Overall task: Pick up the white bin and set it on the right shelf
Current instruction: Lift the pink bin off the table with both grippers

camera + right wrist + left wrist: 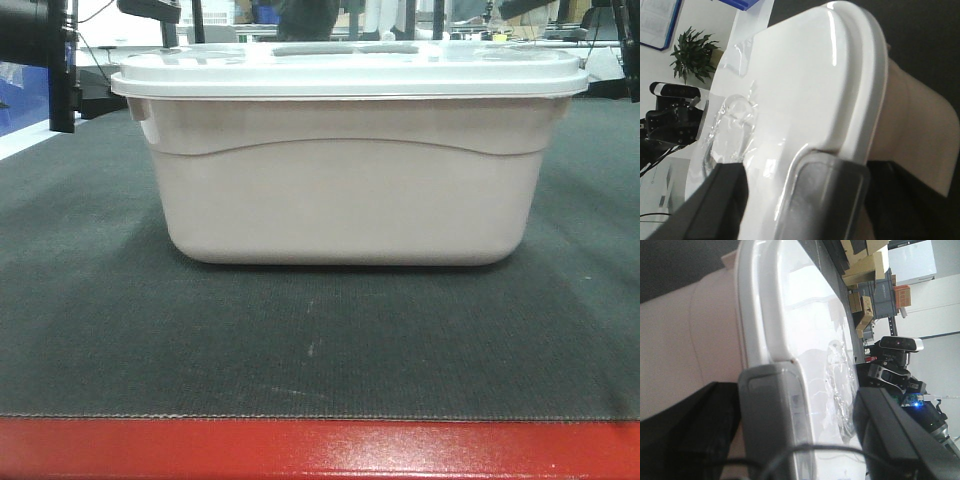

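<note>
The white bin (pixel 345 200), a pale beige tub with a flat white lid (pixel 345 70), rests on the dark mat (pixel 320 340). In the left wrist view my left gripper (pixel 785 440) straddles the bin's end rim at a grey latch (pixel 772 420). One dark finger (pixel 890 440) hangs over the lid and the other (pixel 685 430) lies under the rim, both wide apart. My right gripper (pixel 810 200) straddles the opposite end's grey latch (pixel 830 200) the same way, open, fingers (pixel 715 205) on either side. The right shelf is out of view.
A red table edge (pixel 320 450) runs along the front below the mat. Cardboard boxes (pixel 865 310) stack up beyond the bin's far side. A potted plant (pixel 692 55) and a blue bin (pixel 747 4) stand behind it. Black stands (pixel 62 60) rise at the back left.
</note>
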You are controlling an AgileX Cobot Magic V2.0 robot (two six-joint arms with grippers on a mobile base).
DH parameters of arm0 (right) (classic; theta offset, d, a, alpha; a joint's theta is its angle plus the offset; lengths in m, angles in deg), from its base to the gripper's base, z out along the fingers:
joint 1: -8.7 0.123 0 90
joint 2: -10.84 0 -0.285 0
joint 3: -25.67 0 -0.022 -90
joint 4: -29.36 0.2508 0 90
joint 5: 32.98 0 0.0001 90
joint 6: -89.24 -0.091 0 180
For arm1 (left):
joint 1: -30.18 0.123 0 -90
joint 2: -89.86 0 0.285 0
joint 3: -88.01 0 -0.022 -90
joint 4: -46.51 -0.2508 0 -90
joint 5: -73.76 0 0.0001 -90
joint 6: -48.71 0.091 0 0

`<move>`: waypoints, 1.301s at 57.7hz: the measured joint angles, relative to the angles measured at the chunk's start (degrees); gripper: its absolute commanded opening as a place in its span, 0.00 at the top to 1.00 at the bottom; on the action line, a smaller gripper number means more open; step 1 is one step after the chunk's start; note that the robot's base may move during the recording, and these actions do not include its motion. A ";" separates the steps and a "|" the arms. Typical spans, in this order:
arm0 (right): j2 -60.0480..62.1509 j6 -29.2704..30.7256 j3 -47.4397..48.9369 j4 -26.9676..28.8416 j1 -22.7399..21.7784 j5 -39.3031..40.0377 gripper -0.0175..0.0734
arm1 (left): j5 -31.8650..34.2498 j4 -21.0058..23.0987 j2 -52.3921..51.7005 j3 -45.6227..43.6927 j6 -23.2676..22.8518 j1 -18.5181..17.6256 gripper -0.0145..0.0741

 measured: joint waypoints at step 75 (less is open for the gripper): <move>14.40 -1.94 0.00 6.48 0.03 7.38 0.73 | 6.02 9.53 -9.94 0.00 -1.11 -2.51 0.98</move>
